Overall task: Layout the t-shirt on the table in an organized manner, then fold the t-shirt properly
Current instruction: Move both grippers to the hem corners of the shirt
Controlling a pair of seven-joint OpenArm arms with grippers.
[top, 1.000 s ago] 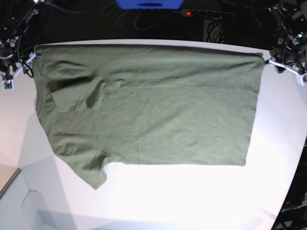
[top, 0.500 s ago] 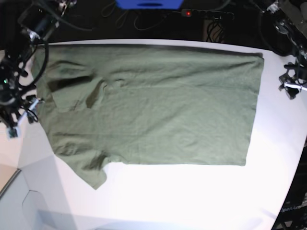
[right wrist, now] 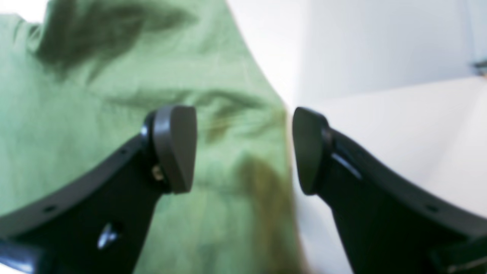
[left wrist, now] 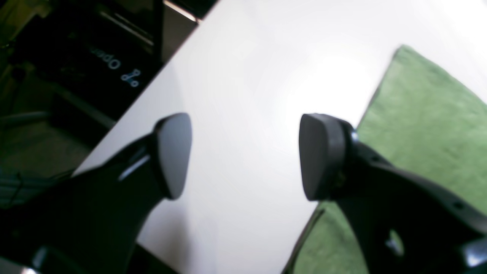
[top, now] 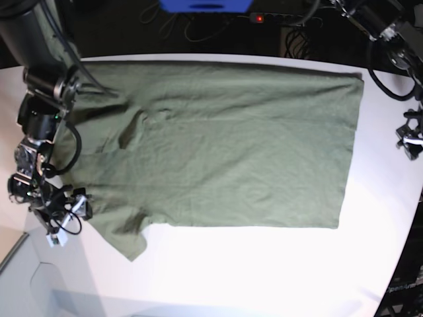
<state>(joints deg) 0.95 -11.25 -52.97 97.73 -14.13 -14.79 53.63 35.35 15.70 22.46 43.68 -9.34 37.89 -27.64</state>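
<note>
T-shirt (top: 218, 142) lies flat on the table (top: 264, 271), olive green, long axis running L-to-R across the base view: hem at that view's right, neck and sleeves at its left. Both grippers released, nothing held.

Right gripper (right wrist: 243, 150): jaws spread wide, hanging over the shirt's edge by the lower sleeve. Cloth sits under the one finger and in most of the gap, bare white table under the other finger. So the sleeve edge runs right between the fingers; this arm looks far nearer its grab point.

Left gripper (left wrist: 245, 156): jaws also wide apart, over bare table just off the hem side. Shirt lies to one side of the fingers, not between them, its corner edge just beside 1 pad (left wrist: 317, 156).

Material: soft matte cotton, lightly wrinkled, dark creases near the sleeve and collar area. Table smooth, white, glare patch near front. Pads dark, rounded, rubbery-looking.

Judgement: layout looks mostly done, sleeve still bunched; next grab prob. the sleeve edge, right arm.
</note>
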